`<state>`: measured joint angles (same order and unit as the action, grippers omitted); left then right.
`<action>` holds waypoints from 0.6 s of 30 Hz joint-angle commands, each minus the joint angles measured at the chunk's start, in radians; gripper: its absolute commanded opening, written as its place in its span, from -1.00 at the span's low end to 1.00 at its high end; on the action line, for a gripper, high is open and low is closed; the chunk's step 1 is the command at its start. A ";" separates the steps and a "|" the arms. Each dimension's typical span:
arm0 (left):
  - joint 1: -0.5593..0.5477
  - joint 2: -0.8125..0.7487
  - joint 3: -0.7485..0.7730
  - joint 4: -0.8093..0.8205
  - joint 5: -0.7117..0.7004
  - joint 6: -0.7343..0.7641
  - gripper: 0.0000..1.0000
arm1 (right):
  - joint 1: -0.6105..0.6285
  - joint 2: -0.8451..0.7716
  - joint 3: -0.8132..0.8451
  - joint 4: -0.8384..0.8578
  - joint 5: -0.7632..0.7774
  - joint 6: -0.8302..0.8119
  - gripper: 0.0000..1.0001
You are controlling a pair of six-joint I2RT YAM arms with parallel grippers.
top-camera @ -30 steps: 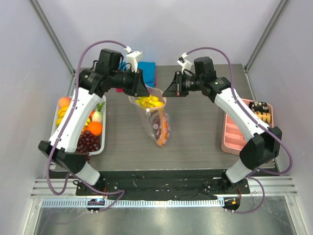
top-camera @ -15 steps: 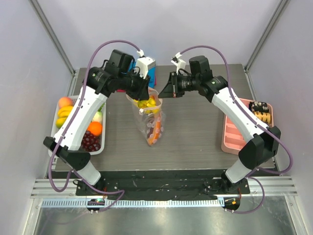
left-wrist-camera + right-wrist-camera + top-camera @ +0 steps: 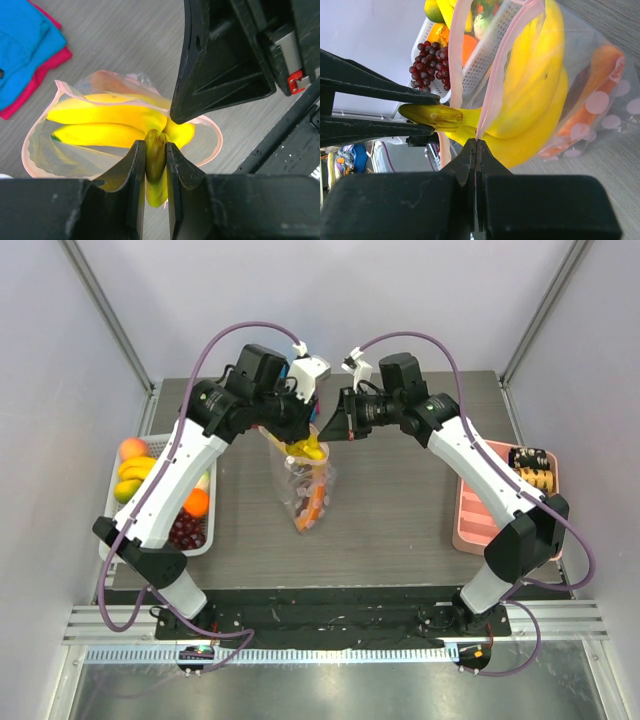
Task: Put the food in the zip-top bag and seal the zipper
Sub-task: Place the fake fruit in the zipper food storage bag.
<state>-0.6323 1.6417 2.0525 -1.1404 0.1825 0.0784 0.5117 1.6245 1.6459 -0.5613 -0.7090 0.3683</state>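
The zip-top bag [image 3: 308, 495] stands upright mid-table, clear with pale pink dots, an orange carrot piece [image 3: 590, 100] and other food inside. My left gripper [image 3: 156, 156] is shut on the green stem of a yellow banana bunch [image 3: 110, 122], which hangs in the bag's open mouth [image 3: 216, 145]. My right gripper [image 3: 476, 142] is shut on the pink zipper strip [image 3: 507, 55] at the mouth edge and holds it up. In the top view, the left gripper [image 3: 298, 435] and right gripper [image 3: 335, 430] meet above the bananas [image 3: 306, 449].
A white basket [image 3: 112, 530] at the left holds an orange [image 3: 195, 502], grapes [image 3: 183, 530] and other fruit. A pink compartment tray [image 3: 478, 525] with brown pieces sits at the right edge. A folded blue-and-red cloth [image 3: 25, 45] lies behind the bag.
My left gripper has moved right with the bananas, now directly over the bag's mouth. The right gripper has shifted slightly left, and the bag's mouth has narrowed.
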 commanded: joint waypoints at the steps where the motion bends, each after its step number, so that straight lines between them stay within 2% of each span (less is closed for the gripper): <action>1: -0.021 -0.062 0.026 0.135 -0.087 0.008 -1.00 | 0.013 -0.005 0.058 0.021 -0.035 -0.012 -0.98; 5: -0.023 -0.083 -0.020 0.179 -0.106 -0.074 -1.00 | 0.016 -0.009 0.052 0.015 -0.030 -0.023 -0.98; 7: -0.021 -0.092 -0.035 0.191 -0.036 -0.165 -1.00 | 0.017 -0.011 0.049 0.012 -0.020 -0.032 -0.99; 9: -0.024 -0.102 -0.075 0.191 0.032 -0.172 -1.00 | 0.016 -0.011 0.054 0.008 -0.018 -0.037 -0.99; 11: -0.032 -0.095 -0.091 0.159 0.069 -0.103 -1.00 | 0.017 -0.009 0.060 0.006 -0.020 -0.038 -0.99; 18: -0.043 -0.086 -0.103 0.071 0.069 0.133 -1.00 | 0.014 0.006 0.117 0.003 -0.033 -0.042 -0.98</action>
<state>-0.6628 1.5772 1.9411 -1.0500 0.2111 0.0639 0.5182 1.6321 1.6852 -0.5831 -0.7128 0.3447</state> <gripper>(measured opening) 0.228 0.015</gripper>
